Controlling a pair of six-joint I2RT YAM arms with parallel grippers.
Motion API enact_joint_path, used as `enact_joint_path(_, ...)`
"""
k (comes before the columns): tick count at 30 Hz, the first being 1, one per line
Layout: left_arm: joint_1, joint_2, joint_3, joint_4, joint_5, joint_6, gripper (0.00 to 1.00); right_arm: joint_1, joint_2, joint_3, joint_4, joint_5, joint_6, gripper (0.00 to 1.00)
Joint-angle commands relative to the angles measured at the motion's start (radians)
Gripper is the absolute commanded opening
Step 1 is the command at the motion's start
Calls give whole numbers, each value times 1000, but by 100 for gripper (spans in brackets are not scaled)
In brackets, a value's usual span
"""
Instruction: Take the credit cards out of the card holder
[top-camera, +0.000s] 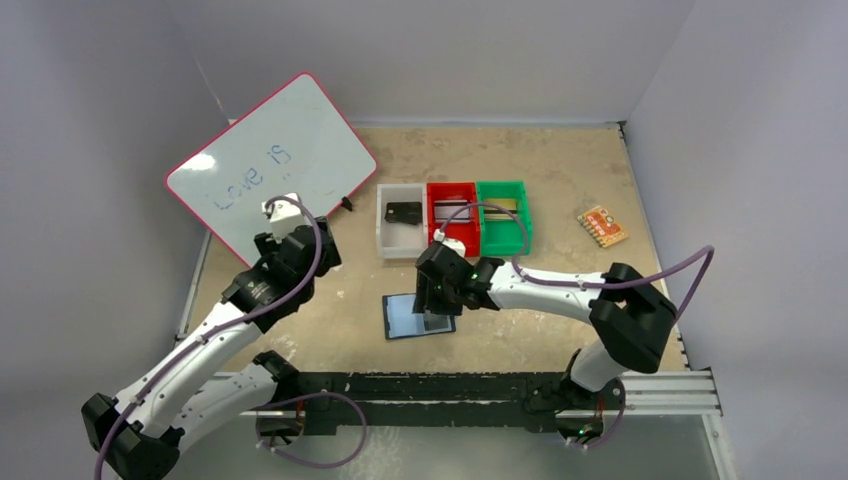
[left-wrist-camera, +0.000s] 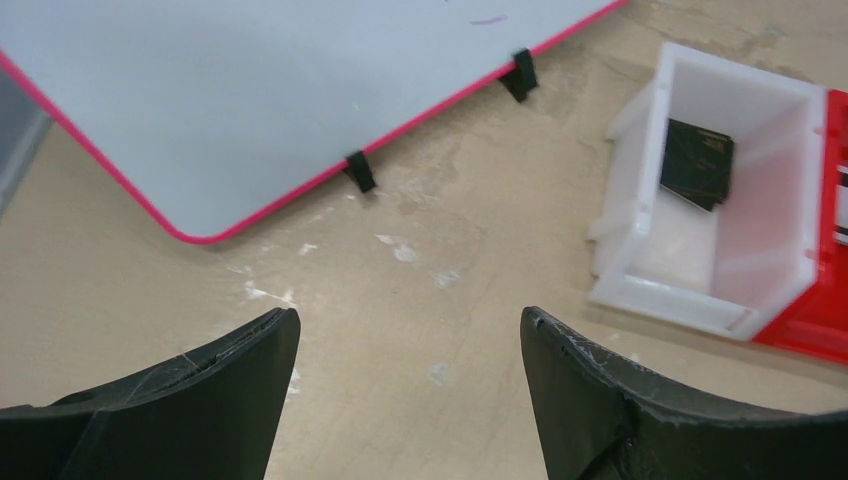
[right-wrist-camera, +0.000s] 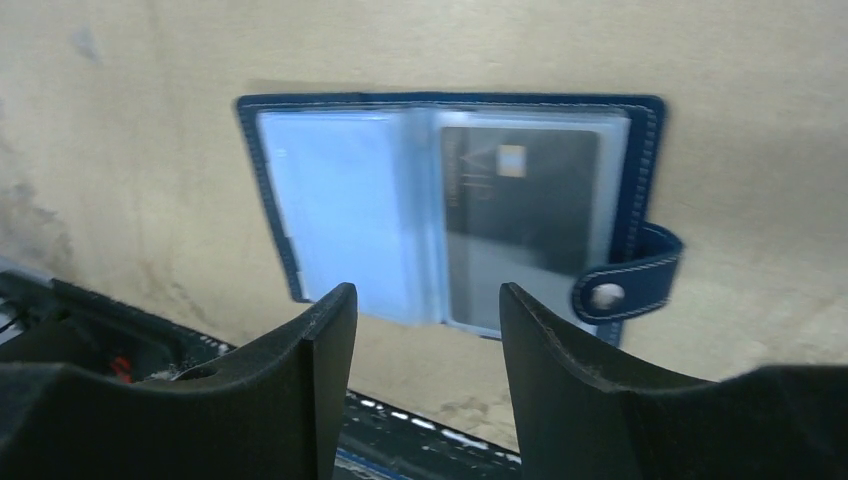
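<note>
We log the card holder (top-camera: 405, 318) lying open and flat near the 6 o'clock edge of the table (top-camera: 560, 180), bare room at its 3; right gripper (right-wrist-camera: 425, 320) above it, fingers released; left gripper (left-wrist-camera: 410, 330) likewise released, empty.

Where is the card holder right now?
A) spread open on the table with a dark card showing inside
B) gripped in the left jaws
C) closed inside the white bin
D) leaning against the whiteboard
A: the card holder lies spread open on the table, and a dark card shows inside it next to the snap tab.
</note>
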Motion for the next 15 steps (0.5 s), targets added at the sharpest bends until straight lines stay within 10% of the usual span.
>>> enact_joint_path(1,3,24,-7,83,197,-83,80,-26,-23,-26,-82,80,16,57)
enact_joint_path(8,2,82,-56,228,560,-190,80,-54,-133,-93,-72,115,29,59)
enact_joint_path(15,-86,163,-87,259,621,-224,80,-135,-155,-161,35,-23,-46,59)
